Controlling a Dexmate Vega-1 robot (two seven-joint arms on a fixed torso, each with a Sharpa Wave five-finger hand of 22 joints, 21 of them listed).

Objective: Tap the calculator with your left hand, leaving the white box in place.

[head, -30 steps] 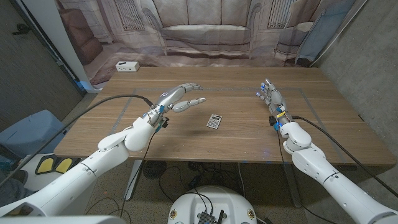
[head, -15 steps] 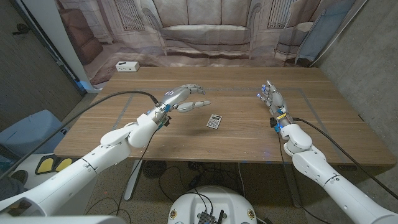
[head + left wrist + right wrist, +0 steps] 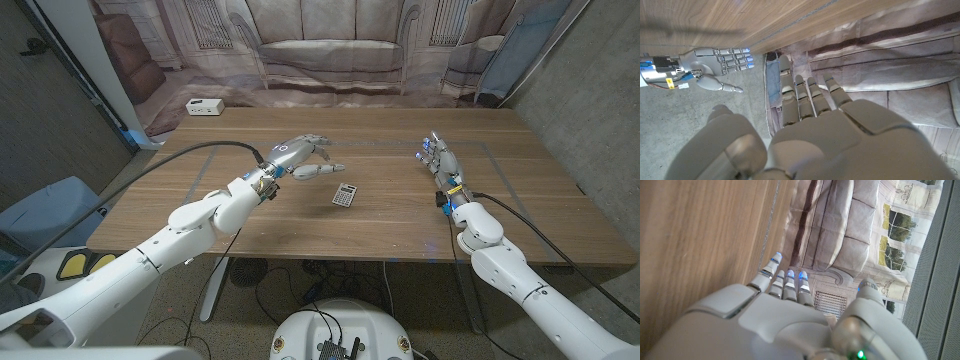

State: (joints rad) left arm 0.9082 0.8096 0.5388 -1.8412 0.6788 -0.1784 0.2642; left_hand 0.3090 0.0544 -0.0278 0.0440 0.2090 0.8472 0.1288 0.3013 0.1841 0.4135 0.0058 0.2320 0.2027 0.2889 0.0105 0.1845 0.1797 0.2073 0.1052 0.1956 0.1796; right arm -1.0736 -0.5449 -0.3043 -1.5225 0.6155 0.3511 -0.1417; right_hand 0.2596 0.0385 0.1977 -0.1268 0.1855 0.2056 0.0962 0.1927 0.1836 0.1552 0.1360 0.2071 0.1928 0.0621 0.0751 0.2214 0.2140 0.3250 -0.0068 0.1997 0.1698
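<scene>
**Left hand above the bench, short of the calculator**

The small grey pocket calculator with a dark keypad (image 3: pixel 344 194) lies flat on the wooden bench (image 3: pixel 300 225), near its middle and slightly skewed to the bench edge. The robot's left hand (image 3: pixel 303 157) hangs just beside it, up and toward the far-left side, fingers spread and holding nothing; its thumb points toward the calculator without touching it. The right hand (image 3: pixel 438 158) stands on its edge well apart on the right side, fingers straight and a little apart, also holding nothing.

The calculator looks thin, rigid and light, likely plastic, so it would probably skid on the smooth wood if pushed sideways. A tap needs no grip: a short downward touch of a fingertip on the flat keypad face should do, kept gentle since the keys and display could be delicate.

The small white rectangular box (image 3: pixel 204 105) sits on the bench's far-left corner, well apart from both hands. Whether it contains anything cannot be told; no open container is in view.
</scene>
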